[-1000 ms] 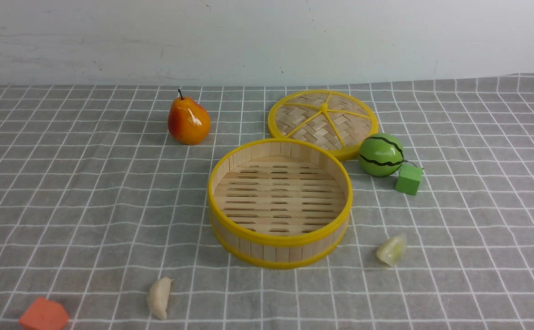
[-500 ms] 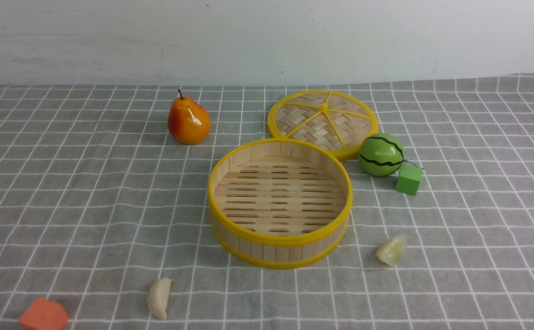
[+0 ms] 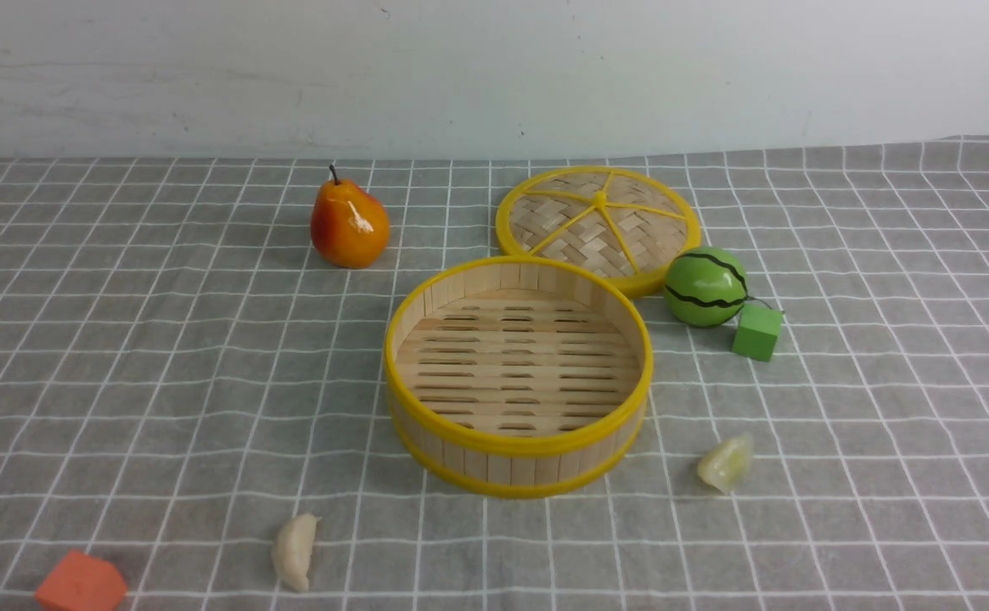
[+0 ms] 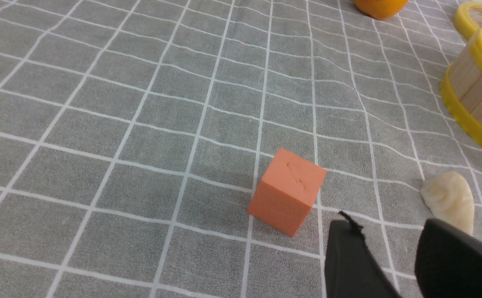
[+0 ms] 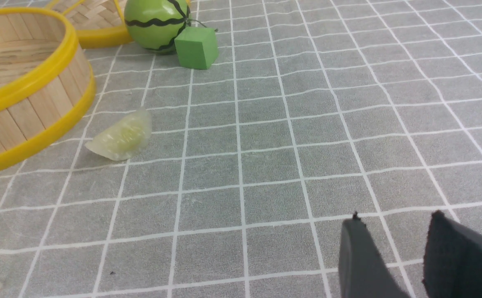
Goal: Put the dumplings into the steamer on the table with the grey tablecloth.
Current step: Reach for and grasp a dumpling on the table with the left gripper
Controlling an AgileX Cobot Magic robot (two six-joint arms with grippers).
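- The steamer (image 3: 518, 373) stands upright and open in the middle of the surface (image 3: 120, 356). Its slatted floor is bare, so no dumpling has gone in yet.
- Its woven lid (image 3: 598, 225) lies flat behind it and touches the far rim. That leaves the basket mouth free for a drop from above.
- The cream dumpling (image 3: 295, 552) lies on the grey tablecloth (image 3: 885, 382) near the front edge, to the left of the steamer. An orange cube (image 3: 80, 582) sits further left, apart from it.
- The pale yellowish dumpling (image 3: 726, 462) lies on its side just off the steamer's right flank, not touching the wall.
- With one dumpling on each side, each arm probably takes the one nearest to it.
- The left hand (image 4: 387, 231) hangs low over the cloth with its two black fingers parted and nothing between them. In its wrist view the cream dumpling sits just beyond one finger, and the orange cube is close on the other side. The cube could be nudged or taken by mistake.
- The right hand (image 5: 396, 221) is likewise spread and empty. It is well apart from the yellowish dumpling, so it needs a longer reach.
- A pear (image 3: 350, 222), a watermelon ball (image 3: 706, 287) and a green cube (image 3: 756, 332) are distractors lying away from both dumplings.
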